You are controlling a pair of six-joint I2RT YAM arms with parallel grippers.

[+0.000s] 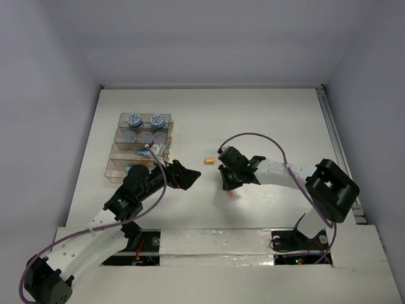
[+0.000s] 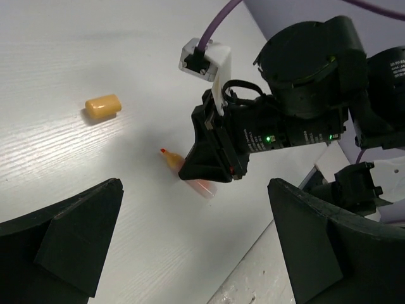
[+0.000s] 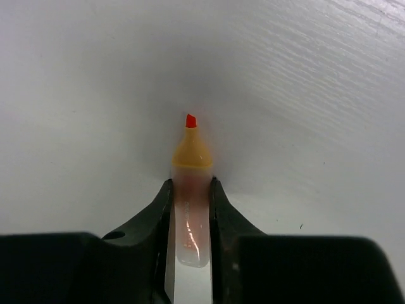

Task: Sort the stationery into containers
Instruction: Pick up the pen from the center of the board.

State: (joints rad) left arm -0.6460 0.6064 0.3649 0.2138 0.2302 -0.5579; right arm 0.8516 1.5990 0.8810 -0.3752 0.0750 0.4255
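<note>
Top view: containers (image 1: pixel 120 147) sit at 10 o'clock on the white counter (image 1: pixel 266 120), a stepped block of four clear brown-tinted trays. Farthest tray holds two round blue-grey jars (image 1: pixel 133 118). Next tray has approx three more jars, tops paler. Two nearest trays are partly hidden by the left arm; a blue item shows in the nearest one, type unclear.

Right fingers (image 3: pixel 155 215) are closed tight on an uncapped marker (image 3: pixel 192 152), gripping the clear barrel from both sides. Orange neck and red tip stick out past the fingertips, pointing to 12 o'clock in the right wrist view. Marker is near counter centre, low over the surface. Can't tell if it touches.

Orange cap (image 1: pixel 209 161) lies loose on the counter at approx 10 o'clock from the held marker, apart from it and well right of the trays.

Left fingers (image 2: pixel 76 234) are spread wide w/ nothing between them, hanging just off the trays' 4 o'clock corner. They face the right fingers across the cap
</note>
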